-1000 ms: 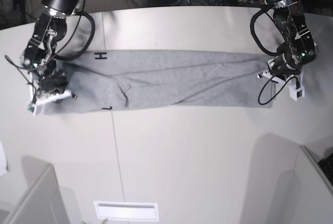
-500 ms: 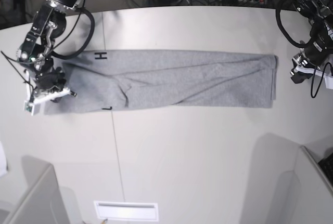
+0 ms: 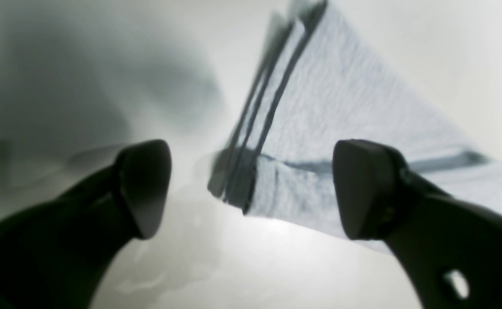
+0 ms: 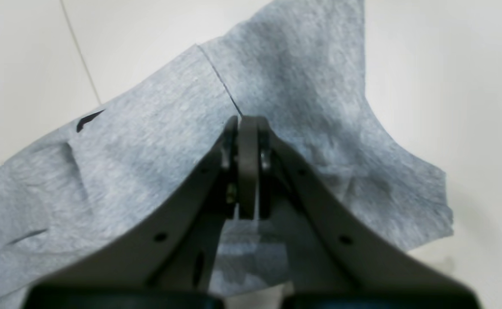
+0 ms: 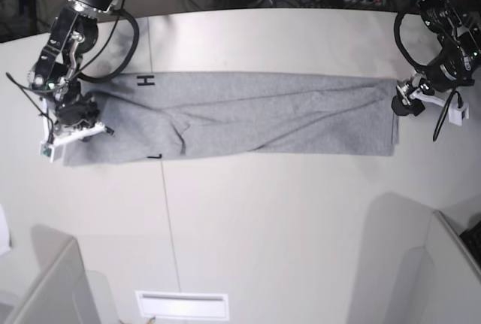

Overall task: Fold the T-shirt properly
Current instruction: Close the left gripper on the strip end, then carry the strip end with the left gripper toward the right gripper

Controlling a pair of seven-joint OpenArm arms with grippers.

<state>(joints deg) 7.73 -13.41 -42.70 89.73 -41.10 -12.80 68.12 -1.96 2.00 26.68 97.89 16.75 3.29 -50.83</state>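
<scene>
The heather-grey T-shirt lies folded into a long band across the table, plain side up. At its left end, my right gripper is shut, and the right wrist view shows the closed fingertips empty above the T-shirt, which lies flat beneath them. Just off the band's right end, my left gripper hovers. In the left wrist view it is open, with nothing held, and the layered edge of the T-shirt lies on the table beyond its fingers.
Black marks sit on the T-shirt at the edges of the band's left part, along a thin seam line. A white slotted panel lies at the front edge. Grey partitions stand at the front corners. Cables clutter the back.
My left gripper has opened and let go of the shirt's right end, swung out to the right, then come back close to that edge. The right gripper stays shut at the left end.
</scene>
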